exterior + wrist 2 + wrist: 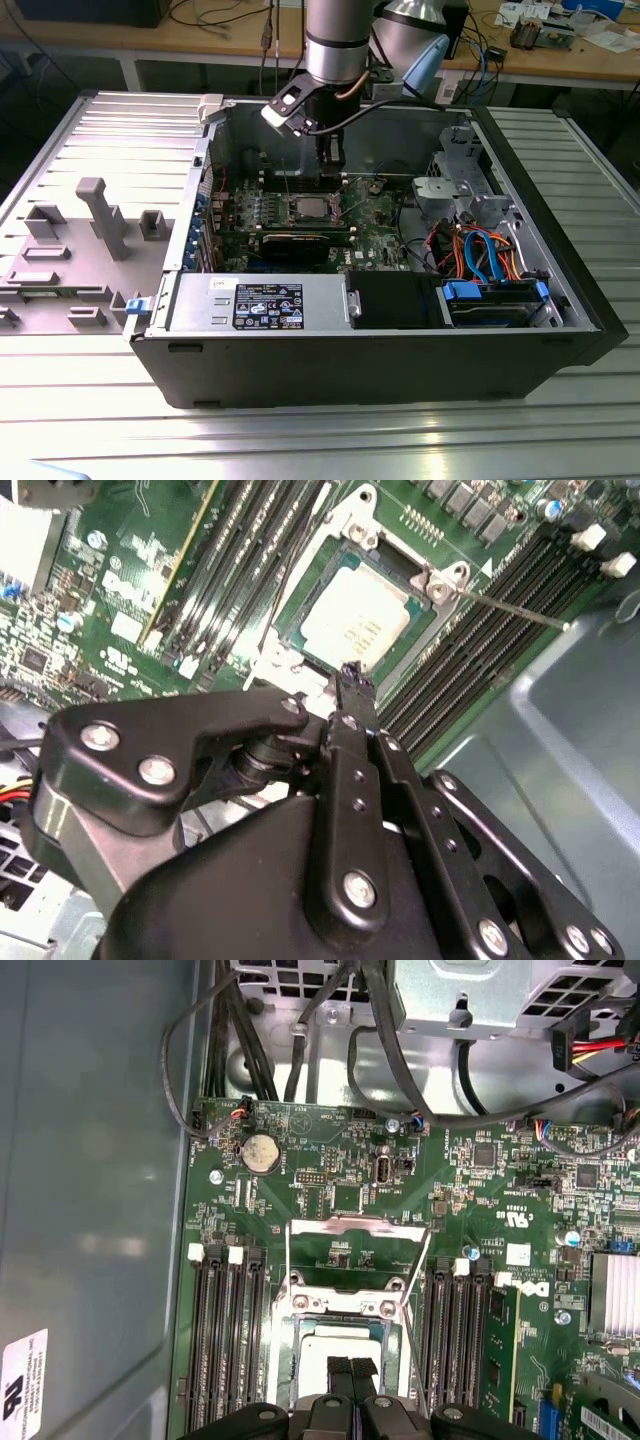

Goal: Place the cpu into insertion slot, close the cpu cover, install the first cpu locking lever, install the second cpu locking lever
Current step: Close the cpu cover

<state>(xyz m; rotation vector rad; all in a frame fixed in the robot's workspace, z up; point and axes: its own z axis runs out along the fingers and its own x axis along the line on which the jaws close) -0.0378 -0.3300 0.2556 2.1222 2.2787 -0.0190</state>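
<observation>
Wooden benches [100, 42] line the back of a workshop. In front of them, on a ribbed metal table [300, 440], an open case [350, 365] lies on its side. The exterior view takes in the whole case, the arm [335, 40] reaching down into it, and orange and blue cables [480, 250] toward that view's right. It shows the gripper [331, 160] hanging just above the board [370, 215], near the cpu [308, 208]. Both wrist views go closer. There the cpu [355, 615] [338, 1343] lies flat in the slot [322, 562] [292, 1312], between banks of memory slots [250, 540] [225, 1340]. The gripper [350, 675] [350, 1370] is over one edge of the cpu, its fingers pressed together with nothing between them. The first wrist view shows the cover [360, 1225] swung up and open, with green board visible through its cut-out. It also shows two thin levers [287, 1260] [424, 1300] standing free on either side of the slot, and a coin cell [260, 1150] farther off. The second wrist view shows one lever [520, 610] as a thin rod slanting out over the memory slots.
</observation>
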